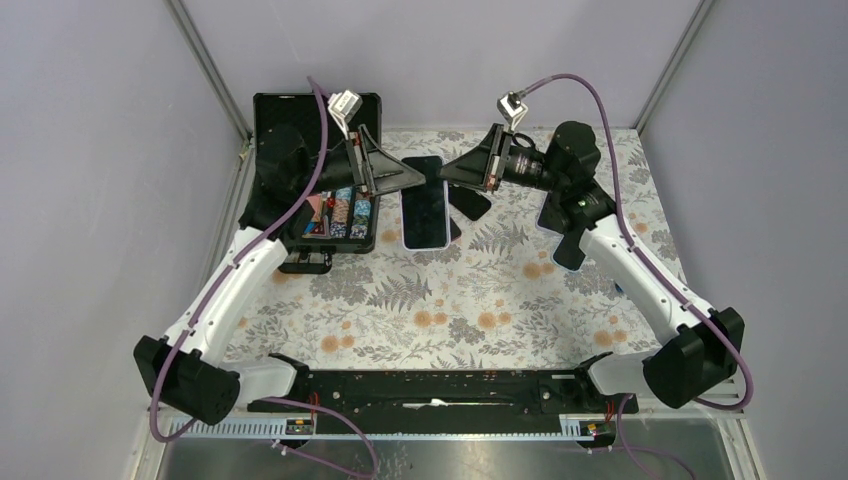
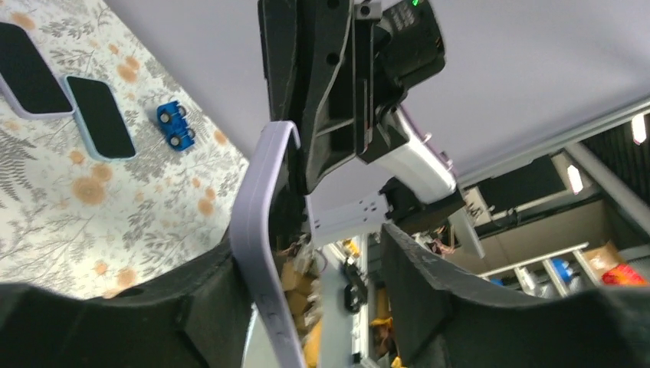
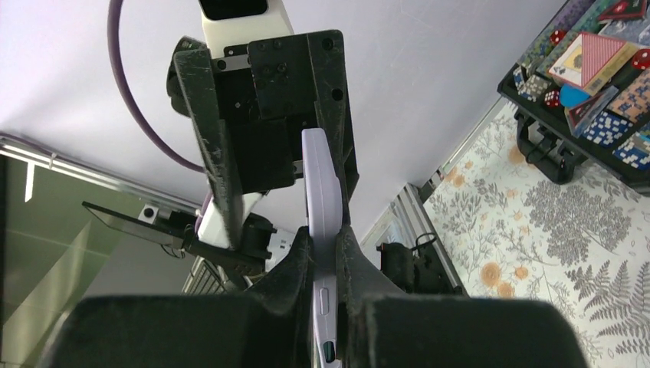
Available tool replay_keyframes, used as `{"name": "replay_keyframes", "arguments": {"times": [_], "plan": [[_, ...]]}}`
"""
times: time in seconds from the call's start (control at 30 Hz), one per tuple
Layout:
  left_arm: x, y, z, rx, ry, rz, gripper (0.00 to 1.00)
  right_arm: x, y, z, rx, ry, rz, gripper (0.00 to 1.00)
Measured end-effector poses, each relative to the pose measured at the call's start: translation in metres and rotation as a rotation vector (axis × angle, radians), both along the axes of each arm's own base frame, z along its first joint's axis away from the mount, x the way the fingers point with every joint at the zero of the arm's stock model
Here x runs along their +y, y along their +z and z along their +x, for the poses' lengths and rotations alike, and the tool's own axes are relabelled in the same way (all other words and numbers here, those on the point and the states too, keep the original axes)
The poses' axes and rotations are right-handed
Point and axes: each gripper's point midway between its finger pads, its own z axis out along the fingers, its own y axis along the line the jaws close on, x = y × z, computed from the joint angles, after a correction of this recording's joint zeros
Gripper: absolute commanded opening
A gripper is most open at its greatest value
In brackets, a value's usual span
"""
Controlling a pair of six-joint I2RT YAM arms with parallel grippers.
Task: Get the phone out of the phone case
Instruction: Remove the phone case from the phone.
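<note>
The phone [image 1: 425, 203], dark screen up, sits inside its lilac phone case [image 2: 257, 222] and hangs in the air over the far middle of the table, between the two arms. The right gripper [image 3: 326, 239] is clamped tight on one long edge of the phone case. The left gripper [image 2: 310, 244] stands spread apart around the opposite edge: the case leans against one finger [image 2: 184, 307], with a clear gap to the other. Below lies the flowered tablecloth [image 1: 420, 300]. A black box of cards and dice [image 1: 335, 215] sits to the left, and two more phones [image 2: 100, 115] and a blue toy car [image 2: 175, 125] lie to the right.
</note>
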Motion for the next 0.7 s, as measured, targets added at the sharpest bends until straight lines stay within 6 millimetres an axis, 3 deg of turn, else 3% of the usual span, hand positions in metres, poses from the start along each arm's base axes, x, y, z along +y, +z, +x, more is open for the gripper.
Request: {"name": "replay_keyframes", "arguments": {"times": [0.13,0.27,0.37,0.47,0.5,0.57,0.7], "plan": [[-0.002,-0.016,-0.004,-0.003,-0.065,0.047,0.31,-0.004,-0.004,-0.003,0.017,0.035,-0.014,0.0],[-0.005,-0.022,-0.004,0.019,-0.112,0.052,0.22,-0.004,-0.003,-0.004,0.018,0.083,-0.021,0.0],[-0.006,-0.021,-0.004,0.035,-0.137,0.041,0.0,-0.003,-0.003,-0.006,0.016,0.117,-0.029,0.02],[-0.008,-0.02,-0.001,0.071,-0.153,0.024,0.0,-0.003,0.001,-0.006,-0.015,0.129,-0.039,0.54],[-0.008,-0.019,0.0,0.073,-0.156,0.013,0.0,-0.004,0.002,-0.004,-0.016,0.123,-0.041,0.65],[-0.009,-0.019,0.002,0.086,-0.15,-0.004,0.0,-0.005,0.002,-0.003,-0.011,0.116,-0.043,0.75],[-0.009,-0.019,0.015,0.132,-0.087,-0.031,0.0,-0.004,0.003,0.005,-0.015,0.049,-0.039,0.8]]}}
